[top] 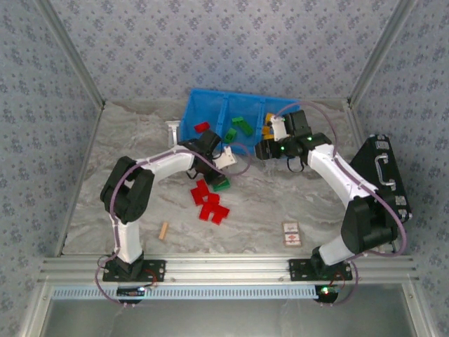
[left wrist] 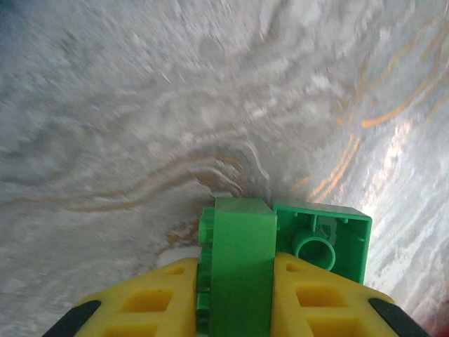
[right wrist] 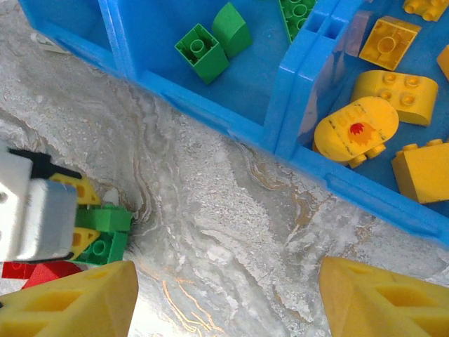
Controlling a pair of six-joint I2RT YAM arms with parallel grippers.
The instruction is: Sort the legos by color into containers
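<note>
Well, the left gripper (top: pixel 219 181) has its yellow fingers (left wrist: pixel 158 302) clamped tight on a green plastic brick (left wrist: pixel 242 246). A second green brick (left wrist: pixel 324 242), its hollow underside showing, sits right against the first one's side; I cannot tell whether the two are joined. That gripper is over the middle of the marbled grey worktop (top: pixel 119 133), between a loose pile of red plastic bricks (top: pixel 209 203) and the near wall of the long bright blue plastic bin (top: pixel 210 105). I cannot tell whether the held brick is clear of the surface.

The bin lies a little askew along the far edge of the worktop. Its left compartment holds one red brick (top: pixel 202 127). The middle compartment holds green bricks (right wrist: pixel 202 53). The right compartment holds yellow-orange bricks (right wrist: pixel 396 84), one of them a rounded piece with a small red mark (right wrist: pixel 354 130).

The right gripper (right wrist: pixel 231 302) hangs over the worktop just in front of the bin's near wall, by the divider between the middle and right compartments. Its yellow fingers (right wrist: pixel 77 302) are spread well apart with nothing between them.

Toward the near edge lie a tan wooden stick (top: pixel 163 231) on the left and a small red-and-white card (top: pixel 291 234) on the right. A black hard case with a handle (top: pixel 382 175) leans at the right edge.
</note>
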